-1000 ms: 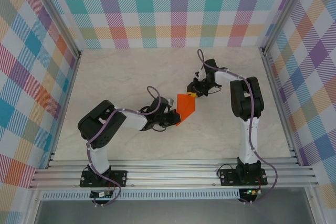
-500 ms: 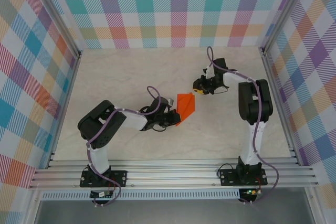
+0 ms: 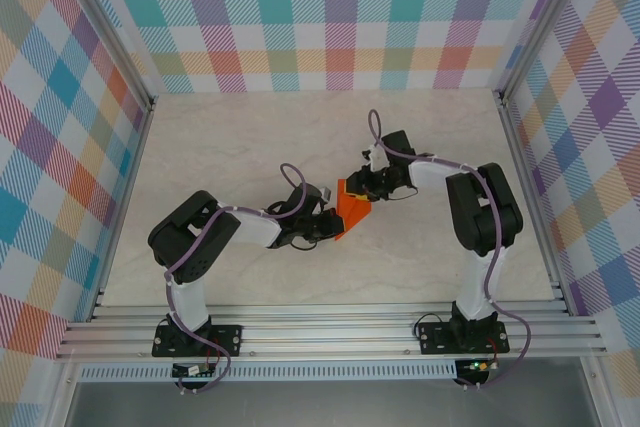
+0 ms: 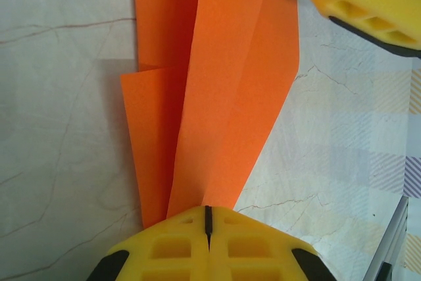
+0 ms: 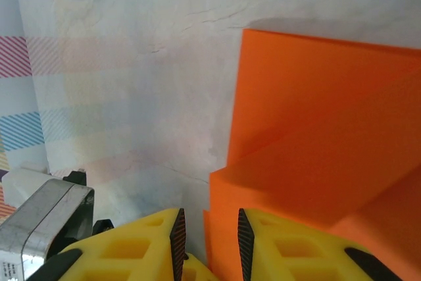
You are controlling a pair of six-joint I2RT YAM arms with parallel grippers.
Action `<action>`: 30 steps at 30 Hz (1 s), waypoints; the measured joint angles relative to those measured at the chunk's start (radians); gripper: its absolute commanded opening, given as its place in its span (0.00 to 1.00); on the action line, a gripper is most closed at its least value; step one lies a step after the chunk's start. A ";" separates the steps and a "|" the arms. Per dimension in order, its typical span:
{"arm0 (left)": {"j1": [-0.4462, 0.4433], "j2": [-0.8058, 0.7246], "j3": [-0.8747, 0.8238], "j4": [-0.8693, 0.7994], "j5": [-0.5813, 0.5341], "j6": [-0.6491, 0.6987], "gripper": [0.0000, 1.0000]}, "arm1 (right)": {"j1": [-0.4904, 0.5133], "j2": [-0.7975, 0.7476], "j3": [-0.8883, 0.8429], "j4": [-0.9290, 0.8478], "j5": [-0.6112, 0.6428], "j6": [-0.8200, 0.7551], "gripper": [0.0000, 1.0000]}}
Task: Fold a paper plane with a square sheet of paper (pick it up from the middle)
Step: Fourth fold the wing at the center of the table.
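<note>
Orange and already creased, the square sheet of paper [image 3: 352, 207] sits near the middle of the top view, over the pale marbled worktop [image 3: 230, 147]. My left gripper [image 4: 207, 216] comes in from the lower left and is pressed together on the paper's narrow end. In its wrist view, at least three overlapping layers fan away from the pinch toward the top of the frame. My right gripper [image 5: 207, 231] is at the paper's upper right edge. Its jaws stand a little apart, with the corner of the sheet just at the gap, and I don't read that as a grip.

I judge the early folds done, since there is a taper and stacked flaps. It is not yet a slim dart with a clean centre crease, so the wings and the final flattening remain.
</note>
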 measured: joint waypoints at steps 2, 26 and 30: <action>0.000 0.000 0.000 -0.002 0.000 0.000 0.00 | 0.006 0.006 0.000 0.011 0.005 0.000 0.29; 0.000 0.000 -0.015 0.027 0.004 0.000 0.00 | -0.156 0.127 0.178 -0.080 0.132 -0.035 0.32; 0.000 0.000 -0.013 0.024 0.008 0.000 0.00 | -0.177 0.122 0.201 -0.098 0.132 -0.047 0.35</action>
